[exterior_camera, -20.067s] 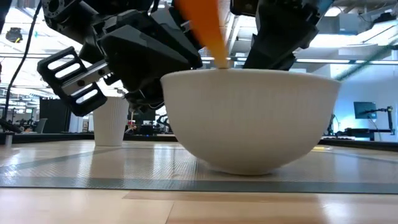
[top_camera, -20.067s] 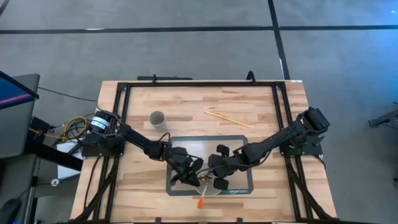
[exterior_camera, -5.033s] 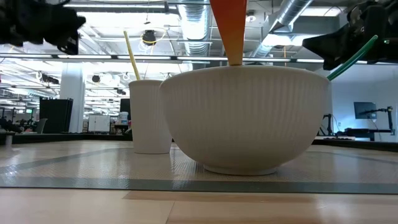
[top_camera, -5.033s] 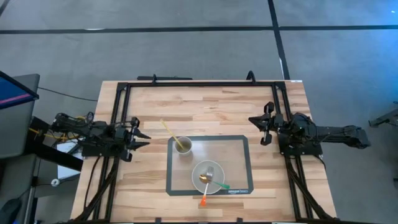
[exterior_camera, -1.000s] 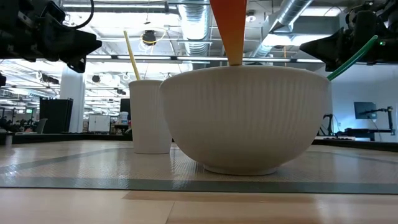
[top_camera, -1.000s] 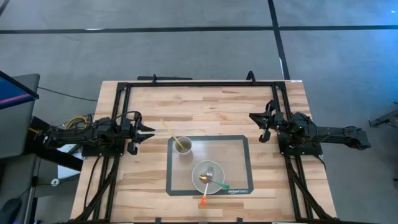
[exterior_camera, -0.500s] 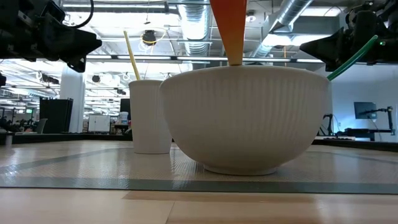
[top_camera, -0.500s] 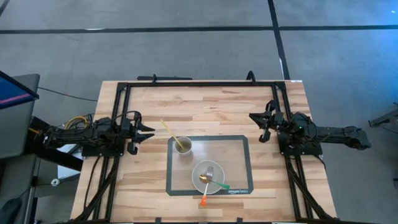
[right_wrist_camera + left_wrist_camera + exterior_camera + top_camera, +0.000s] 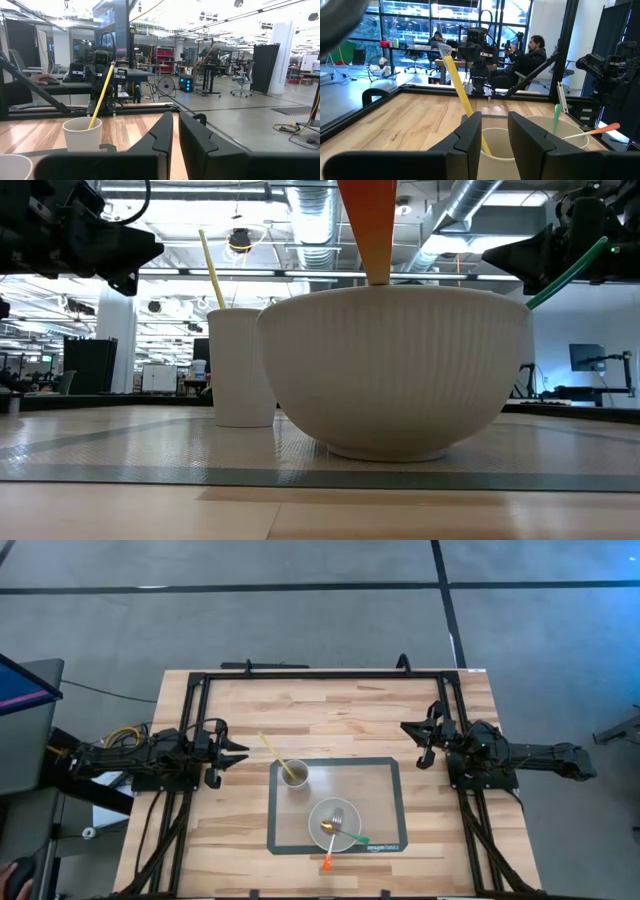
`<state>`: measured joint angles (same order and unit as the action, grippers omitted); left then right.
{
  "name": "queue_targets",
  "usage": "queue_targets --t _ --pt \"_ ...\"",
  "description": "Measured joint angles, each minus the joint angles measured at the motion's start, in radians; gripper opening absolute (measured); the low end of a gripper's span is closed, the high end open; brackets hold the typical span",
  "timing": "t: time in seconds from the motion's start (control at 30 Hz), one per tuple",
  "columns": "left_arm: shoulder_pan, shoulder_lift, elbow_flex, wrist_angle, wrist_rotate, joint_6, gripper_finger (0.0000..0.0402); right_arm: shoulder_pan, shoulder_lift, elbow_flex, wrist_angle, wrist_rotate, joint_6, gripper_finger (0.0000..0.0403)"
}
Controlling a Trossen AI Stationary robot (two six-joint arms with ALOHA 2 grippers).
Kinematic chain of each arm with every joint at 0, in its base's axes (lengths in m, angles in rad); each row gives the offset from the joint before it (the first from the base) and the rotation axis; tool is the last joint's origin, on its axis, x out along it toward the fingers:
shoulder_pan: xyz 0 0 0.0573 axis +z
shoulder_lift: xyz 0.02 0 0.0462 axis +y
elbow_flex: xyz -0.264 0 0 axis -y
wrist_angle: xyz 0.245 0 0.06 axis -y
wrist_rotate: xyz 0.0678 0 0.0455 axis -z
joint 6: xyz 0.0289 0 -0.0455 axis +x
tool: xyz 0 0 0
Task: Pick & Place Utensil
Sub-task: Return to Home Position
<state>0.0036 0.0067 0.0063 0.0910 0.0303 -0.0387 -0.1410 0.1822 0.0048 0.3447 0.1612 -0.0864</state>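
Cup [image 9: 293,774] on mat [image 9: 372,792], left hand [image 9: 495,120] released at table [image 9: 330,700] edge, right hand [image 9: 175,118] seemingly clenched

white ribbed round bowl [image 9: 400,370] | plain white paper cup [image 9: 294,774] | yellow plastic straw [image 9: 270,752] | grey textured silicone mat [image 9: 365,785], dark border | orange utensil handle [image 9: 367,225] | green utensil handle [image 9: 565,272]

Grey floor [image 9: 300,610], exposed ceiling ducts [image 9: 470,215], glazed wall [image 9: 405,22], perhaps desks [image 9: 412,47] beyond.
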Motion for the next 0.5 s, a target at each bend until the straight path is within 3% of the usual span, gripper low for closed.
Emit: queue_targets --t 0.5 --pt "0.0 0.0 0.0 0.003 0.0 0.0 0.0097 0.0 0.0 0.0 0.0 0.0 0.0 0.0025"
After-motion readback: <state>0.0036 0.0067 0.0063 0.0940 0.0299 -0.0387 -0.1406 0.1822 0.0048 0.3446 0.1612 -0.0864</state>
